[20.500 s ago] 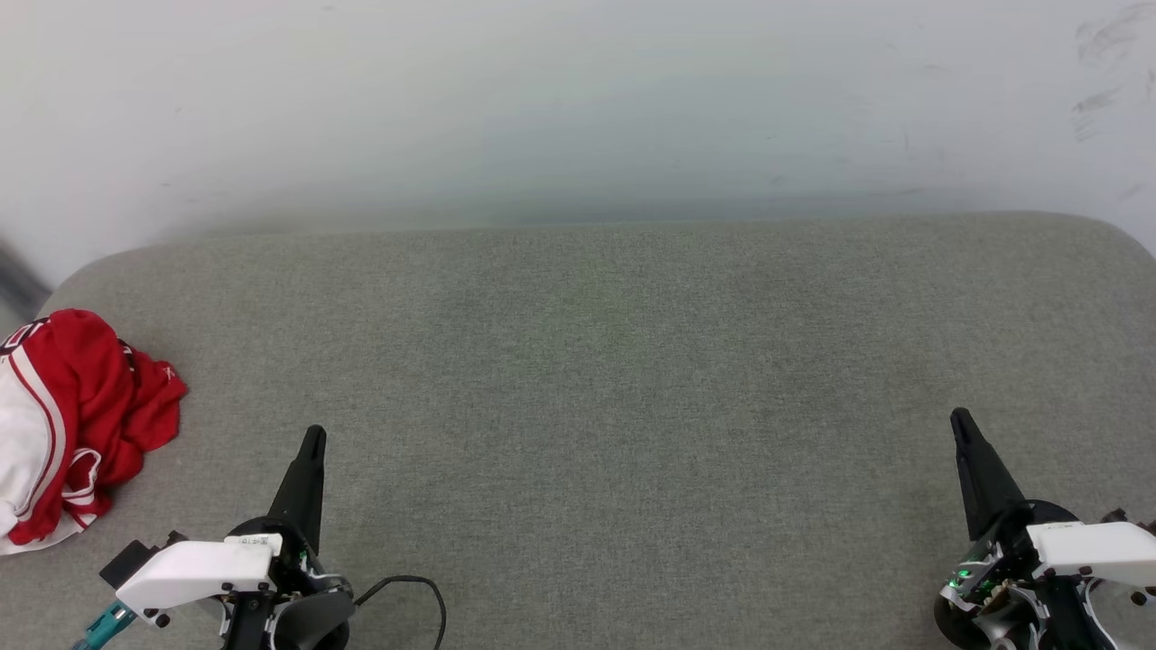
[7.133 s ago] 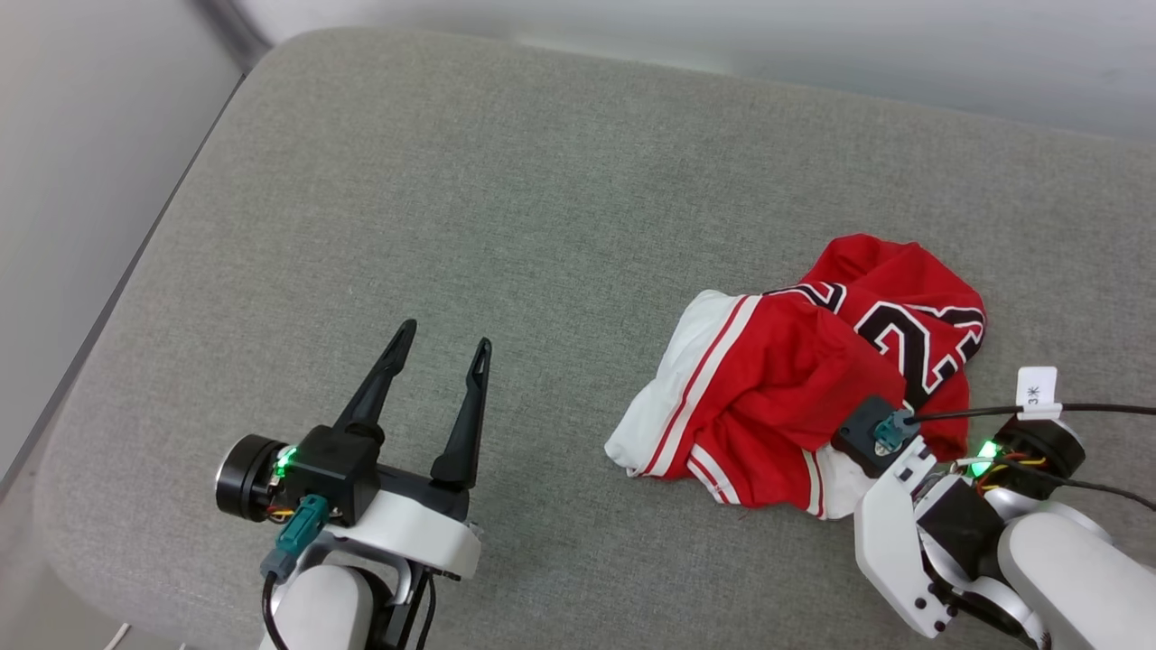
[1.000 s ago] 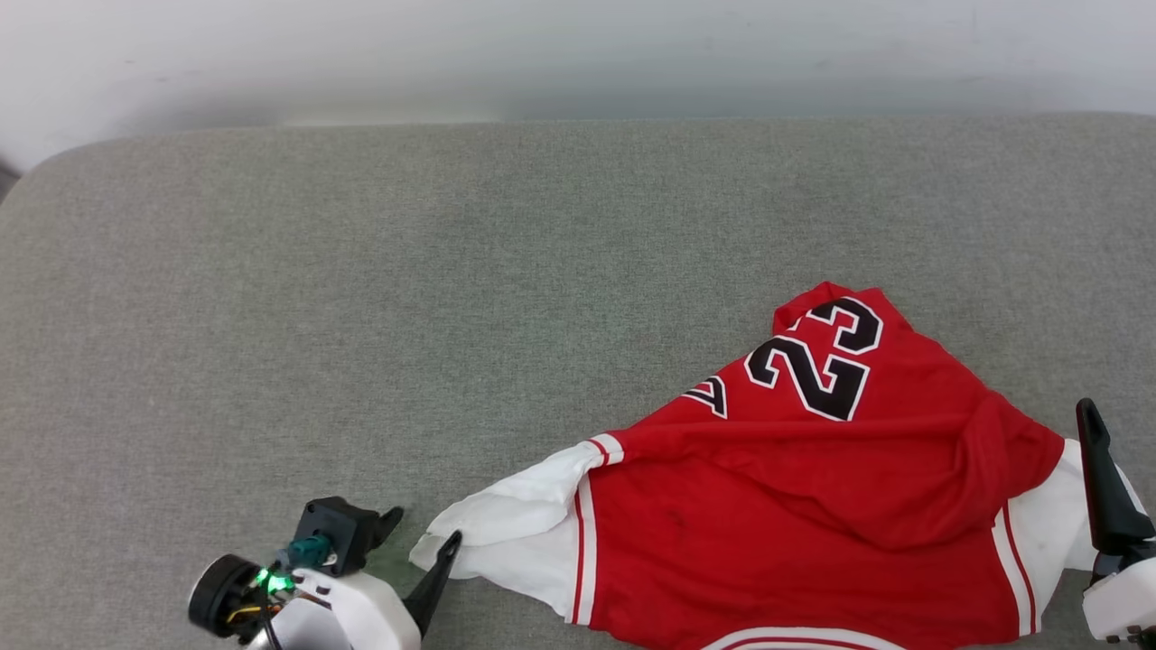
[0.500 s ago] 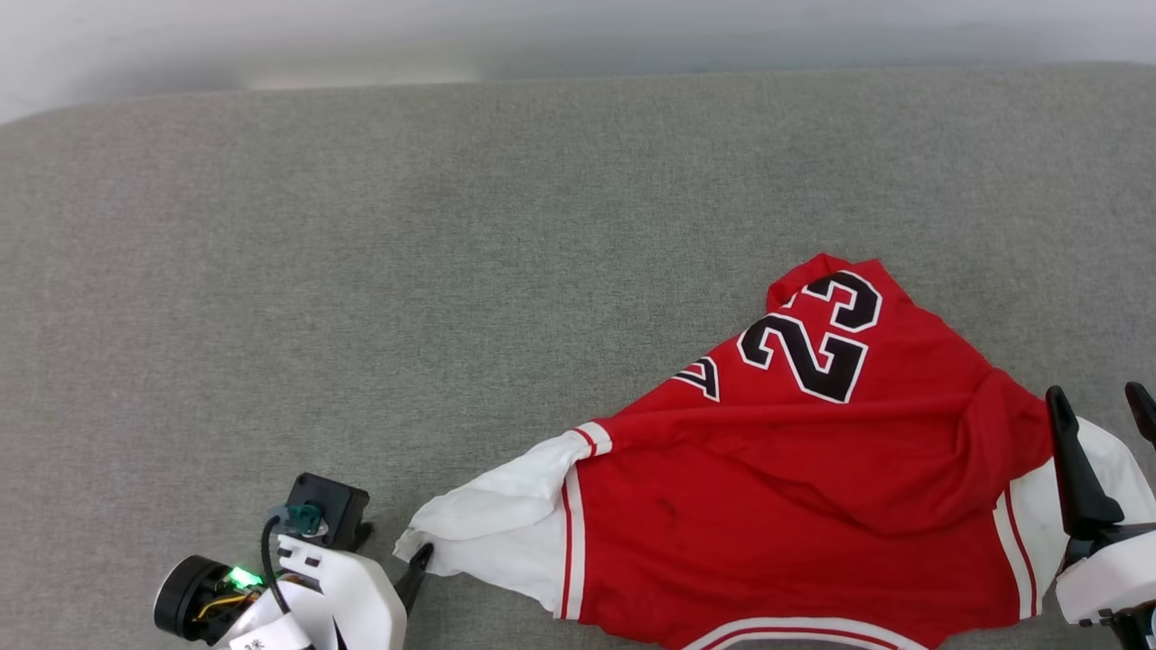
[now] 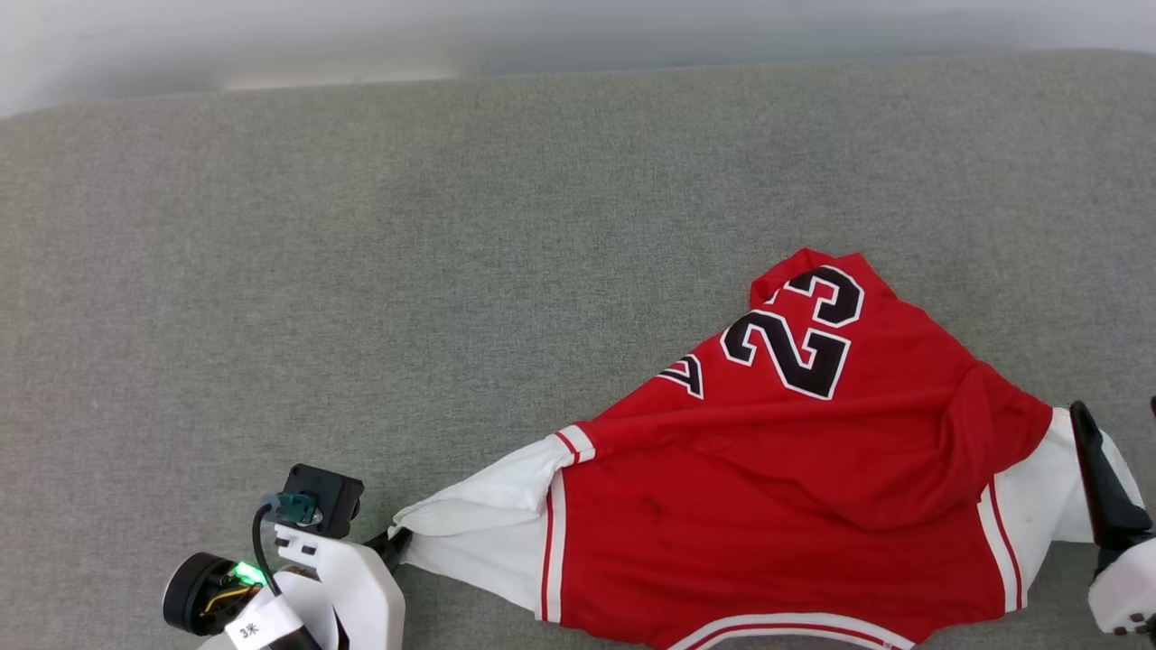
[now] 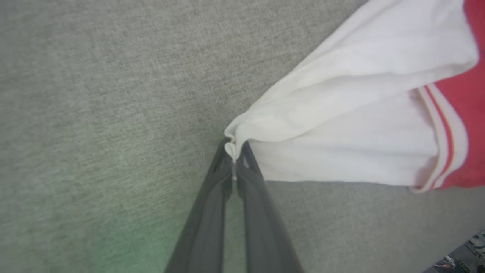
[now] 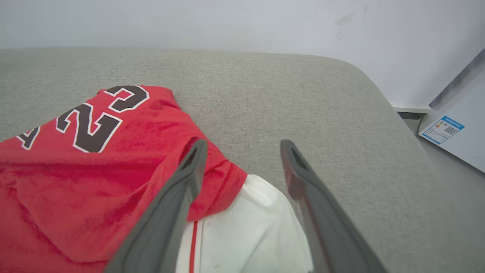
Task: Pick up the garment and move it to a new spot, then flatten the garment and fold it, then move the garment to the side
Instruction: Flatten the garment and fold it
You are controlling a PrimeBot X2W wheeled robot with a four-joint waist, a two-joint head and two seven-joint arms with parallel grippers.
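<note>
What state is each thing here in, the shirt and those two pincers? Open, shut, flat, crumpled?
red shirt, lying on the grey cushion, half spread, upper part folded over and wrinkled.
left pincer, shut on the tip of one white sleeve.
right pincer, open at the other sleeve, not closed on it.

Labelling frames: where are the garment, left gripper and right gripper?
garment [image 5: 768, 487], head view, red body below the number.
left gripper [image 6: 235, 149], left wrist view, between fingertips shut on the garment.
right gripper [image 7: 243, 144], right wrist view, between open fingertips.
</note>
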